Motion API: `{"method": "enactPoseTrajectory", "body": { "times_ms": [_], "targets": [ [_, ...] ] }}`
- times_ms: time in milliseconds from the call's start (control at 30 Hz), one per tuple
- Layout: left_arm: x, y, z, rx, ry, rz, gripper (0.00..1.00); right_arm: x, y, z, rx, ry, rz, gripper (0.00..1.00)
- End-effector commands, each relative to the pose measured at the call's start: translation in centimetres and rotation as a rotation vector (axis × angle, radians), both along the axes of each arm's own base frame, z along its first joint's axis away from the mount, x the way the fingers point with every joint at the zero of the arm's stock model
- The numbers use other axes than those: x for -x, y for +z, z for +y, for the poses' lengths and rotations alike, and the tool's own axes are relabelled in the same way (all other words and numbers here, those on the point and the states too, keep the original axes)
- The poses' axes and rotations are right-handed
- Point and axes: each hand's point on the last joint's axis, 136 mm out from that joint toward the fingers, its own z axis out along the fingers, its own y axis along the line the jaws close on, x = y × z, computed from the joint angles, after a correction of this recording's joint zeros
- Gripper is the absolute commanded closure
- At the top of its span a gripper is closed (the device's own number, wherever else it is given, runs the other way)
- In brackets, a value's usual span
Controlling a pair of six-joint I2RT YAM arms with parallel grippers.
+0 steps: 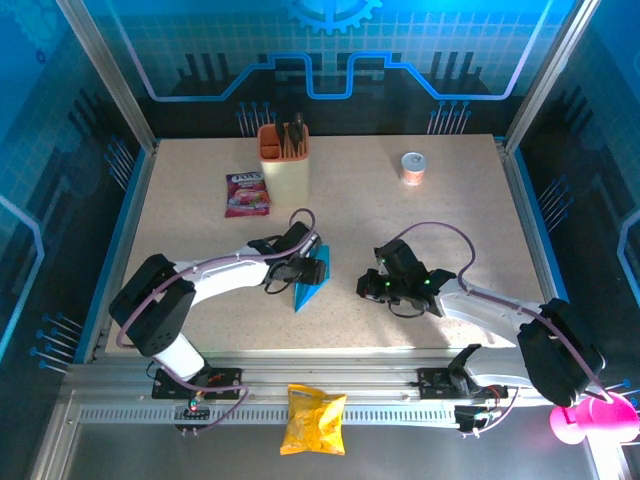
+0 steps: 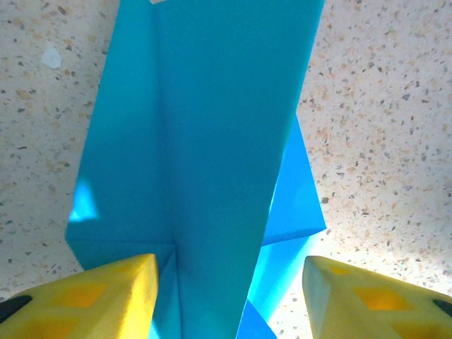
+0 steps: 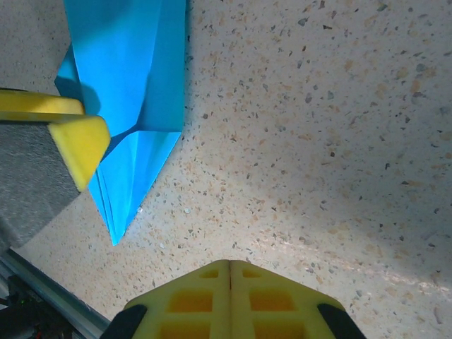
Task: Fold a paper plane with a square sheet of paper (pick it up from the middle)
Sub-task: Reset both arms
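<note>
While straddling the paper plane (image 1: 305, 293), had left gripper (image 2: 229, 289) part open, pinching nothing, prob to avoid crushing; parked right gripper (image 3: 229, 267) nearby, shut, empty.

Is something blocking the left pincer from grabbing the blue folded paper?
No, nothing visible is in the way. The left pincer stands open at the folded cyan-blue paper plane, which runs between its two yellow fingers. The right pincer is shut, off to the side over the speckled table.
</note>
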Motion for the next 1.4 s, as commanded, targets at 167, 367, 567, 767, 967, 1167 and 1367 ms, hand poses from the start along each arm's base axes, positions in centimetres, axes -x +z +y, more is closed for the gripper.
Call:
{"method": "enactPoseTrajectory", "body": {
  "times_ms": [167,367,567,767,967,1167,1367],
  "targets": [
    [-1.1,3.3,0.1,0.084,0.006,-0.056,0.41,0.2,0.8,-0.1,0.021,0.01,-0.024,1.0],
    [-1.8,5.4,0.8,0.126,0.023,-0.095,0.38,0.1,1.0,-0.2,0.029,0.008,-0.028,1.0],
    [-2.0,6.2,-0.5,0.205,0.0,-0.087,0.37,-0.1,1.1,-0.3,0.037,0.007,-0.029,1.0],
    [-0.8,5.1,-1.9,0.304,0.001,-0.038,0.36,0.1,0.8,-0.6,0.047,0.002,-0.024,1.0],
    [0.8,3.8,-1.5,0.321,0.021,-0.012,0.34,0.1,0.8,-0.9,0.056,-0.003,-0.025,0.99],
    [0.7,7.6,1.3,0.276,0.066,-0.14,0.21,-1.0,3.9,-3.5,0.126,-0.035,-0.106,0.43],
    [-1.1,13.9,7.9,0.184,0.236,-0.346,0.0,-3.4,11.1,-10.1,0.355,-0.164,-0.3,0.01]
  ]
}}
